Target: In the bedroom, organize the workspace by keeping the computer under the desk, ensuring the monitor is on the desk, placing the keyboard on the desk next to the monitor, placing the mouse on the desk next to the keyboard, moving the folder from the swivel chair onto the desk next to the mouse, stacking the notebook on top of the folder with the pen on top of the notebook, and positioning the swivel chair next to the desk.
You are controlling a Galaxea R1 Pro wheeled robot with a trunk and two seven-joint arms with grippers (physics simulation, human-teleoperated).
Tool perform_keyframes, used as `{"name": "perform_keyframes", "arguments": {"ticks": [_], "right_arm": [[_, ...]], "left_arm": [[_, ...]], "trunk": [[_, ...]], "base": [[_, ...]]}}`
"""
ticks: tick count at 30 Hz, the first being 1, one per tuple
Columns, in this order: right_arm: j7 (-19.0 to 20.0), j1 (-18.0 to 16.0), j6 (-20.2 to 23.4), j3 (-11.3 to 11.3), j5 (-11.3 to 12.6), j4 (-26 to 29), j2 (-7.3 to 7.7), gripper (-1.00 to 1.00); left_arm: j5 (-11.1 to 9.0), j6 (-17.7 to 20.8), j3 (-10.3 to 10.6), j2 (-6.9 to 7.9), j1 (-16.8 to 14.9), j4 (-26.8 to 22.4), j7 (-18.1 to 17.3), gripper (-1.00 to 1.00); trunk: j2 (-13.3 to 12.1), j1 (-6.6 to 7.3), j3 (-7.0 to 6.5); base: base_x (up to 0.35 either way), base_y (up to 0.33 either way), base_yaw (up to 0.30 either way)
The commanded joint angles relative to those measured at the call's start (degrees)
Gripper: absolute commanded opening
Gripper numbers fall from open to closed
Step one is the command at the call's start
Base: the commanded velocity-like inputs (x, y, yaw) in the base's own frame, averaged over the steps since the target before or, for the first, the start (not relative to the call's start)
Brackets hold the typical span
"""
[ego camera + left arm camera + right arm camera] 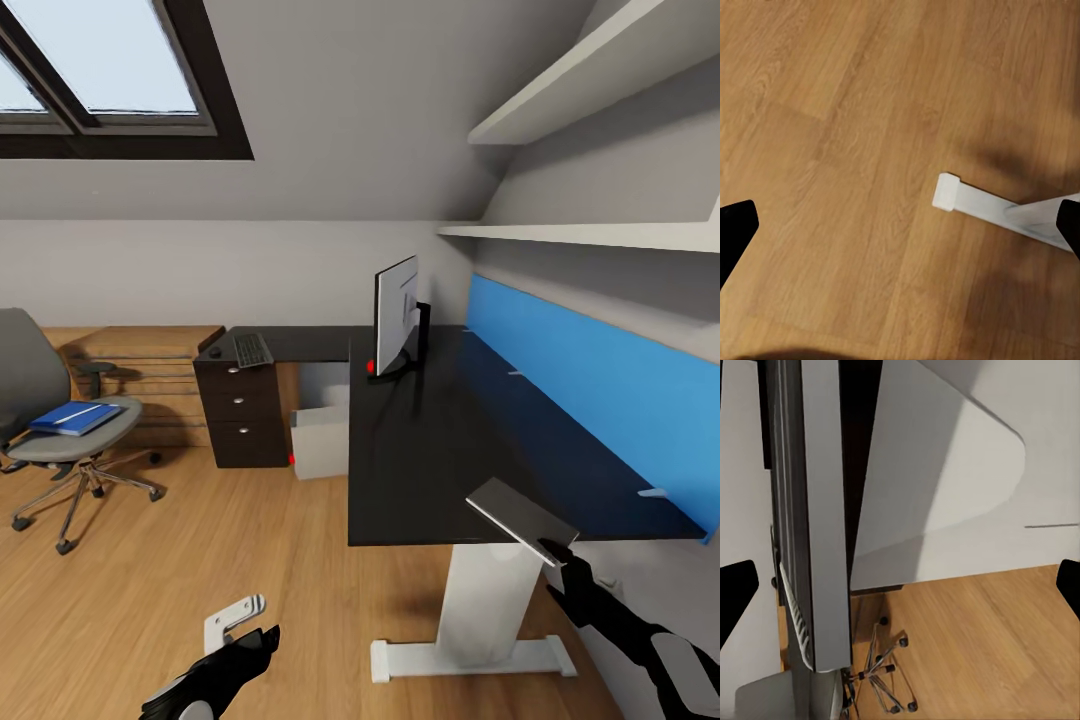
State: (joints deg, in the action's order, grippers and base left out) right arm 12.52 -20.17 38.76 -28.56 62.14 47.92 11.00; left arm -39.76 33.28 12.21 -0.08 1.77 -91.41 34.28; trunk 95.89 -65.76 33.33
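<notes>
The notebook point(518, 516), a thin grey slab, hangs tilted over the near corner of the black desk point(430, 450). Its near corner sits at my right gripper point(556, 549). In the right wrist view the notebook point(821, 525) stands edge-on between wide-apart fingertips point(736, 592), so that gripper point(900, 585) is open. The monitor point(397, 315) stands on the desk. The keyboard point(252, 350) and mouse point(214, 352) lie on its far wing. Under the desk sits the computer point(320, 442). The swivel chair point(70, 440) holds the blue folder point(62, 422) with the thin white pen point(82, 413) on it. My left gripper point(262, 640) point(900, 232) is open, low over the floor.
The dark drawer unit point(243, 412) stands under the desk's far wing, and the white pedestal point(490, 600) with its foot point(967, 201) under the near end. A blue wall panel point(590, 390) and shelves point(600, 232) line the right wall. Wood floor spreads between chair and desk.
</notes>
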Motion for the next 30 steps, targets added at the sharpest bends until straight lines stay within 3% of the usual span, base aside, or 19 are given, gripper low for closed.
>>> {"name": "perform_keyframes", "arguments": {"ticks": [1, 15, 20, 30], "right_arm": [[0.2, 0.0, 0.3, -0.2, -0.1, 0.0, -0.02, 1.0], [0.2, 0.0, 0.3, -0.1, -0.1, 0.1, -0.09, 1.0], [0.2, 0.0, 0.3, -0.1, -0.1, 0.1, -0.12, 1.0], [0.2, 0.0, 0.3, -0.1, -0.1, 0.1, -0.27, 1.0]], "left_arm": [[-0.6, 0.0, 0.0, 0.0, 0.0, -0.1, 0.5, 1.0], [-0.5, 0.1, 0.1, 0.0, 0.0, -0.1, 0.5, 1.0], [-0.6, 0.0, 0.1, -0.04, 0.0, -0.1, 0.6, 1.0], [-0.6, 0.0, 0.1, -0.01, 0.0, -0.1, 0.6, 1.0]], "trunk": [[0.0, 0.0, 0.05], [0.0, 0.0, 0.05], [-2.0, 1.1, -0.85], [-2.0, 1.1, -0.85]], "base": [[0.0, 0.0, 0.0], [0.0, 0.0, 0.0], [0.0, 0.0, 0.0], [0.0, 0.0, 0.0]]}}
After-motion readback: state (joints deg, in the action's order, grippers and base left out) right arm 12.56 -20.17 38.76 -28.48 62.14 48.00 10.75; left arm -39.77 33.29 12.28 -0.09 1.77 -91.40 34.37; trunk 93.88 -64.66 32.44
